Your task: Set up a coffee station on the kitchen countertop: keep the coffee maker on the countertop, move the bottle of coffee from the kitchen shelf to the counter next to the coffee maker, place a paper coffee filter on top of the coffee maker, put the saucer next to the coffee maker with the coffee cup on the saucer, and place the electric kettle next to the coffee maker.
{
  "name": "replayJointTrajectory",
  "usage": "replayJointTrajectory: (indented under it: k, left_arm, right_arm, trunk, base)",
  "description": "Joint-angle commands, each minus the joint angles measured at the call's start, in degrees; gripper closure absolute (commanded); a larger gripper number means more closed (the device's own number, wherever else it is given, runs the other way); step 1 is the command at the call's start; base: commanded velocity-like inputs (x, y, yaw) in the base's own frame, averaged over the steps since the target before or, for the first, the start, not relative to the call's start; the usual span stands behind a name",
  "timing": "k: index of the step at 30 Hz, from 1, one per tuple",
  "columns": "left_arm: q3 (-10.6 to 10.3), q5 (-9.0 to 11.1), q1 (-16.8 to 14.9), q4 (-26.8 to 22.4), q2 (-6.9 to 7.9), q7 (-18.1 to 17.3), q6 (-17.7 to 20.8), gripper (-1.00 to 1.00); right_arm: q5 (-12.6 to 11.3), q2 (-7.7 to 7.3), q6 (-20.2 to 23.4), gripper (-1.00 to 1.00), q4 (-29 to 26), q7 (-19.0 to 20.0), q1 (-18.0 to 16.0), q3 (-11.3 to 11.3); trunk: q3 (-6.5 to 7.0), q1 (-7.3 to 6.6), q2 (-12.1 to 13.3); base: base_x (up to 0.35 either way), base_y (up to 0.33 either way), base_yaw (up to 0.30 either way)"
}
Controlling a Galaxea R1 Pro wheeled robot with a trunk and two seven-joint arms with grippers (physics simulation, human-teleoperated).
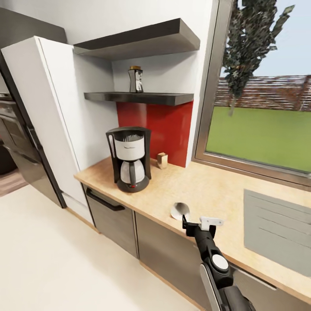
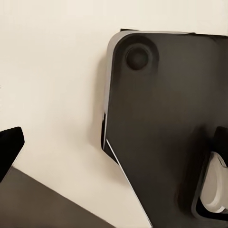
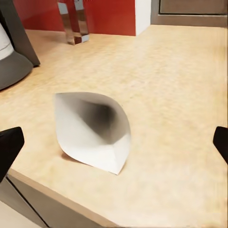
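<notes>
Head view: right gripper spread wide, empty, at the counter's front edge just beside the filter. Coffee maker near the counter's left end; jar up on the shelf. Left gripper's state impossible to tell.

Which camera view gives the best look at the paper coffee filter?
The right wrist view: the paper coffee filter lies close and large on the kitchen countertop, its open cone plain. The head view shows it small, near the counter's front edge, before the right gripper.
</notes>
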Motion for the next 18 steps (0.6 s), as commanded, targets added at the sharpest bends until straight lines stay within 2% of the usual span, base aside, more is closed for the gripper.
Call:
replayJointTrajectory:
  k: [1,6,10,18]
  left_arm:
    - [0.02,0.42,0.02,-0.01,0.08,-0.07,-0.13,-1.00]
    - [0.00,0.39,0.09,0.03,0.29,0.03,-0.14,-1.00]
    - [-0.03,0.39,0.10,0.08,0.50,0.08,-0.14,-1.00]
    - [0.00,0.46,0.10,0.18,1.85,-0.05,-0.01,-1.00]
  right_arm:
    - [0.12,0.00,0.38,-1.00,-0.06,-0.32,-0.06,0.10]
    - [0.12,0.00,0.38,-1.00,-0.06,-0.32,-0.06,0.17]
    - [0.18,0.00,0.38,-1.00,0.26,-0.32,-0.06,0.19]
    - [0.38,-0.02,0.44,-1.00,2.19,-0.25,-0.06,0.02]
  trunk:
    - [-0.12,0.04,-0.12]
    - [-0.12,0.04,-0.12]
    - [-0.12,0.04,-0.12]
    - [-0.12,0.04,-0.12]
  base:
    - [0.000,0.000,-0.267]
    - [0.036,0.000,-0.159]
    - [0.080,0.000,-0.029]
    - [0.148,0.000,-0.004]
